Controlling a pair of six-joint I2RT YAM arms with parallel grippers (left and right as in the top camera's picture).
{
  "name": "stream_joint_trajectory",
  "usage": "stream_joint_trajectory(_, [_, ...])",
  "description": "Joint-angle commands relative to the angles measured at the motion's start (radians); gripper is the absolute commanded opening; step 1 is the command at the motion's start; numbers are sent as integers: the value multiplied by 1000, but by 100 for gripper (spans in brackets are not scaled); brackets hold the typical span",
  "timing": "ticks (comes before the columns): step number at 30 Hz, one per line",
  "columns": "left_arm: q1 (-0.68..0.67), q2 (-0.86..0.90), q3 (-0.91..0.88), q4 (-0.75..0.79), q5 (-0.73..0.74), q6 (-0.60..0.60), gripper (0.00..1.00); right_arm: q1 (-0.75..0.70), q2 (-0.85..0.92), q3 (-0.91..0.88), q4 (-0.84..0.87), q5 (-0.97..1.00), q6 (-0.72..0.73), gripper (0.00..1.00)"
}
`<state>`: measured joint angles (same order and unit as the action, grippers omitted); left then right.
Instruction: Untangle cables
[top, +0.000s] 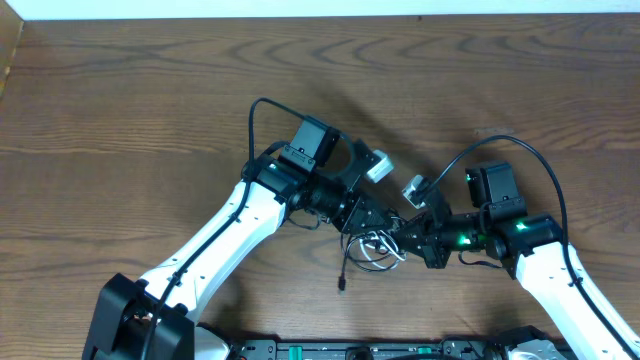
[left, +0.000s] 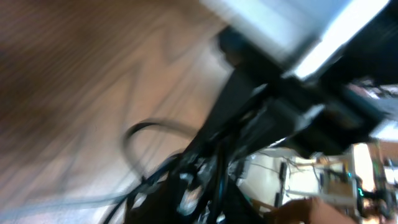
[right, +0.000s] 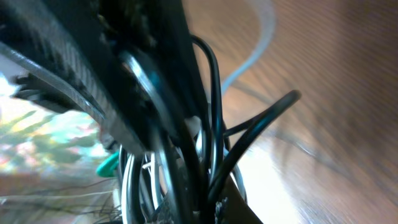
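Observation:
The cables (top: 372, 248) are a small tangle of white and black cord in the middle of the table, between both arms. A black end (top: 343, 280) trails toward the front edge. My left gripper (top: 372, 225) is at the bundle's upper left and is slightly open. My right gripper (top: 412, 240) is at its right side. The right wrist view shows black and white cords (right: 211, 124) running tight into my shut right gripper (right: 211, 208). The left wrist view is blurred; a black cord loop (left: 143, 134) hangs by my left gripper (left: 199, 193).
The wooden table (top: 120, 110) extends to all sides. A thick black robot wire (top: 255, 120) arcs over the left arm and another (top: 530, 160) over the right arm. The right arm fills the upper right of the left wrist view (left: 323, 112).

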<state>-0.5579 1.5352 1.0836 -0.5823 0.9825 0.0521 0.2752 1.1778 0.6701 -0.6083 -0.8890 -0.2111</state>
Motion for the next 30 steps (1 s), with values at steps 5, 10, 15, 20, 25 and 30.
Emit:
stream_joint_trajectory(5, [3, -15, 7, -104, -256, -5, 63, 1, 1, -1, 10, 380, 295, 1])
stream_joint_trajectory(10, [2, -15, 7, -113, -261, -23, 63, 2, 1, -1, 42, 306, 311, 1])
stream_joint_trajectory(15, [2, -15, 7, -79, -123, -32, 63, 2, 1, -1, 56, 272, 311, 1])
stream_joint_trajectory(20, [2, -15, 7, 38, -77, -211, 57, 2, 1, -1, 72, 209, 323, 1])
stream_joint_trajectory(25, [2, -14, 7, 133, -126, -449, 57, 2, 1, -1, 105, 204, 437, 1])
stream_joint_trajectory(30, [2, -13, 3, 121, -267, -710, 57, 2, 1, -1, 139, 204, 493, 1])
